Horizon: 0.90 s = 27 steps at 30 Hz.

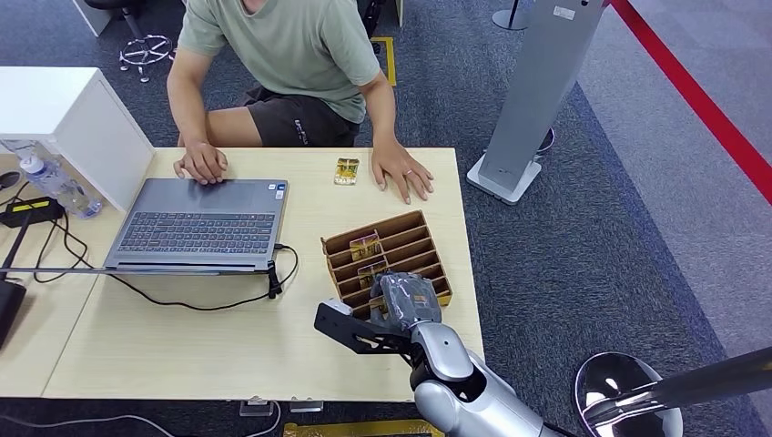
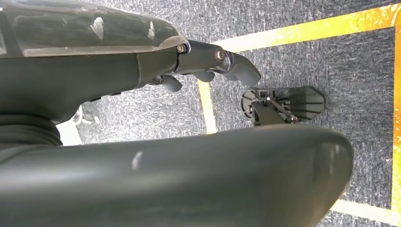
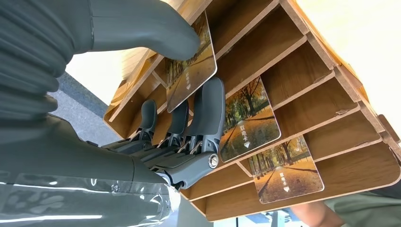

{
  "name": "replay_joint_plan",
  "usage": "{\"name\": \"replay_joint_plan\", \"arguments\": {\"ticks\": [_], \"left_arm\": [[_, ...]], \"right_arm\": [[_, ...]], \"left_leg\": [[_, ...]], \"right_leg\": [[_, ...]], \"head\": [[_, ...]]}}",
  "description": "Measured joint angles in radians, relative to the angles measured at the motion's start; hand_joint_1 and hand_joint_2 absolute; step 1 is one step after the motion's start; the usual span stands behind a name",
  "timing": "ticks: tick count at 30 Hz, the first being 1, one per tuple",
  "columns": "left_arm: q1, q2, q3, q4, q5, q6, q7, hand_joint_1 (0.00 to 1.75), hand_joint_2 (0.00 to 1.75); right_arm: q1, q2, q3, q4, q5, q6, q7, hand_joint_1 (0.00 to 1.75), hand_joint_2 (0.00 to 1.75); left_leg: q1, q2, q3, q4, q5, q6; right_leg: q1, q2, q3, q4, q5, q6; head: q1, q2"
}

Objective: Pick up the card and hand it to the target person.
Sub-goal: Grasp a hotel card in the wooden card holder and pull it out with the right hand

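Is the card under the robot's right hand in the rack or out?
In: the autumn-picture card stands in a slot of the brown wooden rack, pinched by the right hand.

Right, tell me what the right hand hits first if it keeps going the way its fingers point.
The right hand already pinches a card between thumb and fingers in the wooden organizer. Straight on, the fingertips would likely meet the wooden divider behind that card, though depth is hard to judge.
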Motion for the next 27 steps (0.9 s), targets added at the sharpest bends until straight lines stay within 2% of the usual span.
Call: {"name": "replay_joint_plan", "arguments": {"ticks": [5, 10, 15, 19, 27], "left_arm": [[0.0, -0.001, 0.0, 0.0, 0.0, 0.014, -0.009, 0.0, 0.0], [0.0, -0.005, 0.0, 0.0, 0.0, 0.019, -0.016, 0.0, 0.0], [0.0, -0.007, 0.0, 0.0, 0.0, 0.019, -0.017, 0.0, 0.0], [0.0, -0.008, 0.0, 0.0, 0.0, 0.019, -0.017, 0.0, 0.0], [0.0, -0.008, 0.0, 0.0, -0.025, 0.006, -0.017, 0.0, 0.0]], "right_arm": [[0.0, 0.0, 0.0, 0.0, -0.001, 0.002, 0.0, 1.05, 1.75], [0.002, 0.0, 0.001, -0.001, -0.002, 0.003, 0.003, 1.32, 1.75], [0.001, 0.0, 0.001, -0.002, -0.002, 0.005, 0.003, 1.34, 1.75], [0.001, 0.0, 0.001, -0.004, -0.002, 0.007, 0.003, 1.44, 1.75], [0.001, 0.0, 0.001, -0.007, -0.003, 0.014, 0.003, 1.43, 1.75]], "left_leg": [[0.0, 0.0, 0.0, 0.0, 0.0, 0.0], [0.0, 0.0, 0.0, 0.0, 0.0, 0.0], [0.0, 0.0, 0.0, 0.0, 0.0, 0.0], [0.0, 0.0, 0.0, 0.0, 0.0, 0.0], [0.0, 0.0, 0.0, 0.0, 0.0, 0.0]], "right_leg": [[0.0, 0.0, 0.0, 0.0, 0.0, 0.0], [0.0, 0.0, 0.0, 0.0, 0.0, 0.0], [0.0, 0.0, 0.0, 0.0, 0.0, 0.0], [0.0, 0.0, 0.0, 0.0, 0.0, 0.0], [0.0, 0.0, 0.0, 0.0, 0.0, 0.0]], "head": [[0.0, 0.0], [0.0, 0.0], [0.0, 0.0], [0.0, 0.0], [0.0, 0.0]]}}
